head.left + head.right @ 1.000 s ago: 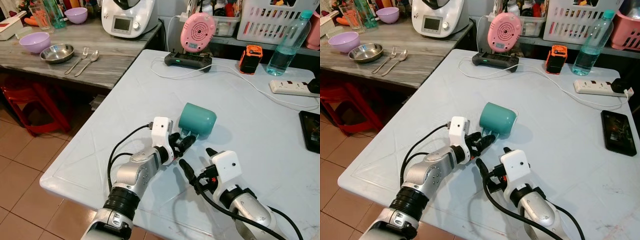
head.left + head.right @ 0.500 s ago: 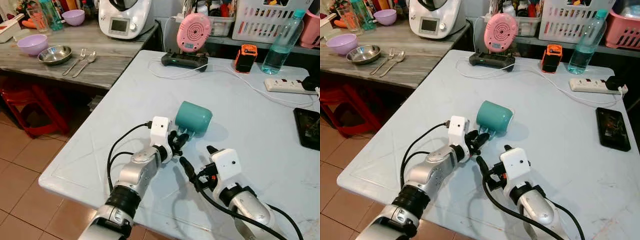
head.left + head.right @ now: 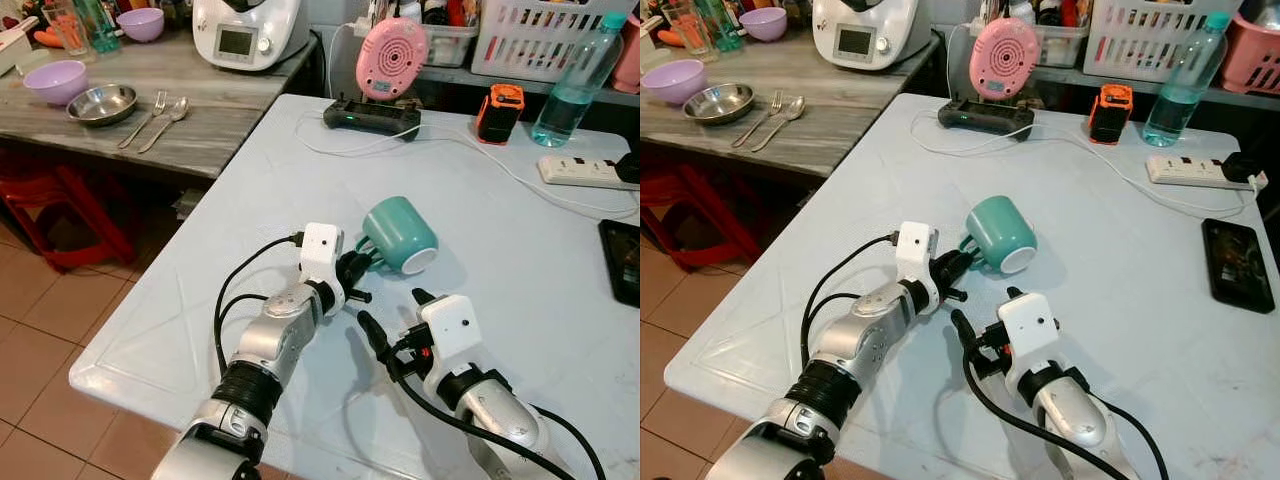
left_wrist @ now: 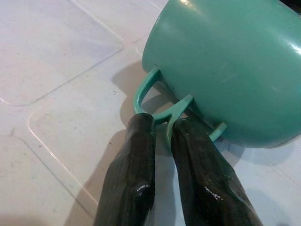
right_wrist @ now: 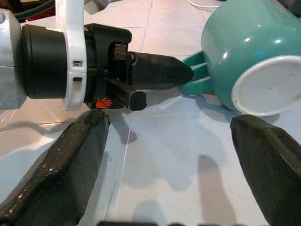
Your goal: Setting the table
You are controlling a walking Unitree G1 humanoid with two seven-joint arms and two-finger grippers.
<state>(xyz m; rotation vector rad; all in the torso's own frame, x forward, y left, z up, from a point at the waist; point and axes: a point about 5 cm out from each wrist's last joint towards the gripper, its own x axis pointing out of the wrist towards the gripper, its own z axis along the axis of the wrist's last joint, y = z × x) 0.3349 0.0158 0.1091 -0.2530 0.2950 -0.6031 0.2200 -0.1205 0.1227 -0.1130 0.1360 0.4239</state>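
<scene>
On the wooden side counter point(image 3: 200, 130), far to the left of the mug, wait a purple bowl point(image 3: 55, 80), a steel bowl point(image 3: 107, 103), a fork point(image 3: 143, 118) and a spoon point(image 3: 165, 121).

The teal mug point(image 3: 400, 232) lies on its side on the white counter point(image 3: 520, 240), its white base turned toward the robot and its handle point(image 4: 155, 101) pointing left at the left arm. The step in hand appears to be getting the mug upright by that handle. To do it well, the grip should stay firm on the thin loop while the wrist rolls slowly, so the mug pivots on its lower edge instead of skidding away; the round body will likely want to roll.

The left gripper point(image 4: 162, 129) sits just left of the mug, its jaws pressed nearly together and pinching the handle loop between them. The right gripper point(image 3: 395, 325) hovers just in front of the mug, nearer the robot, its jaws spread wide and touching nothing, with the mug's base beyond the right-hand finger in its wrist view. It could steady the mug if it slips.
</scene>
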